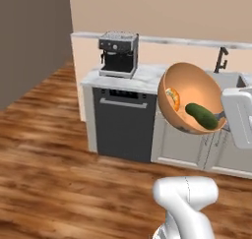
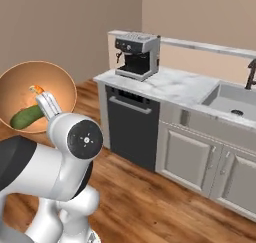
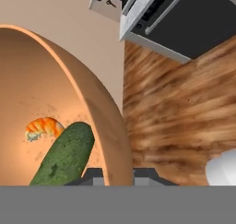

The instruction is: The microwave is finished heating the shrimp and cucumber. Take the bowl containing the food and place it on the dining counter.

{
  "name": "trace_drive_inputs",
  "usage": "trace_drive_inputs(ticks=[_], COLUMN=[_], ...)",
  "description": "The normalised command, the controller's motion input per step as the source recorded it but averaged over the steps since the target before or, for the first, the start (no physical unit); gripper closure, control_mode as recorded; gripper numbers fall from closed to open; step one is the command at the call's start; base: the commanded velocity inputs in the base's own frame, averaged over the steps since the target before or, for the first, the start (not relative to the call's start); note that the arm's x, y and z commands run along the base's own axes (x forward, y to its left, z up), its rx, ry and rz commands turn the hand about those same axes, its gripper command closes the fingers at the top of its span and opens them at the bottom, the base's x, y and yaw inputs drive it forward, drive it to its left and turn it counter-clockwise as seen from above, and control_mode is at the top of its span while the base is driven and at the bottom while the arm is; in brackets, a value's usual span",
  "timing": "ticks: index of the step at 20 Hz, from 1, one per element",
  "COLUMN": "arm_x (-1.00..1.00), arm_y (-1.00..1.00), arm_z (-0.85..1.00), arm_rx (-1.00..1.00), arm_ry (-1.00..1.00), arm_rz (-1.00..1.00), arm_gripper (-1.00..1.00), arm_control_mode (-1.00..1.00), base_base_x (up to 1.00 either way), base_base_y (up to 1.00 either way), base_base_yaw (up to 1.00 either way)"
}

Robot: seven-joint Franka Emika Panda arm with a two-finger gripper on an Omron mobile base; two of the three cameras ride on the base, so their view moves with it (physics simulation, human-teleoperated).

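Note:
My gripper [image 3: 117,176] is shut on the rim of the orange-tan bowl [image 3: 87,98], one finger inside the wall and one outside. The bowl [image 1: 189,85] hangs in the air, tipped on its side with its mouth toward the base cameras. The dark green cucumber [image 1: 202,116] lies against its lower wall, and the small orange shrimp [image 1: 172,99] rests beside it. In the right base view the bowl [image 2: 30,82] shows at the left above the arm, with the cucumber [image 2: 26,117], the shrimp [image 2: 37,90] and my gripper [image 2: 50,105] at its rim. The dining counter is out of view.
Ahead stands a marble worktop [image 1: 147,75] with a coffee machine [image 1: 118,53], a dark dishwasher [image 1: 123,122] below it, grey cabinets [image 2: 200,162], and a sink [image 2: 235,99] with a dark faucet [image 1: 222,60]. Wooden floor [image 1: 54,159] spreads in front.

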Motion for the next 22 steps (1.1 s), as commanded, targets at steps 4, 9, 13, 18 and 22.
trace_drive_inputs(ticks=[4, 9, 13, 18, 22], arm_x=[0.0, 0.0, 0.0, 0.0, 0.0], arm_y=[0.0, 0.0, 0.0, 0.0, 0.0], arm_z=[0.0, 0.0, 0.0, 0.0, 0.0], arm_rx=[0.0, 0.0, 0.0, 0.0, 0.0], arm_ry=[0.0, 0.0, 0.0, 0.0, 0.0], arm_rz=[0.0, 0.0, 0.0, 0.0, 0.0], arm_gripper=[1.0, 1.0, 1.0, 1.0, 1.0], arm_control_mode=[1.0, 1.0, 1.0, 1.0, 1.0], base_base_x=[1.0, 1.0, 1.0, 1.0, 1.0], base_base_y=[1.0, 1.0, 1.0, 1.0, 1.0], base_base_yaw=[0.0, 0.0, 0.0, -0.02, -0.09])
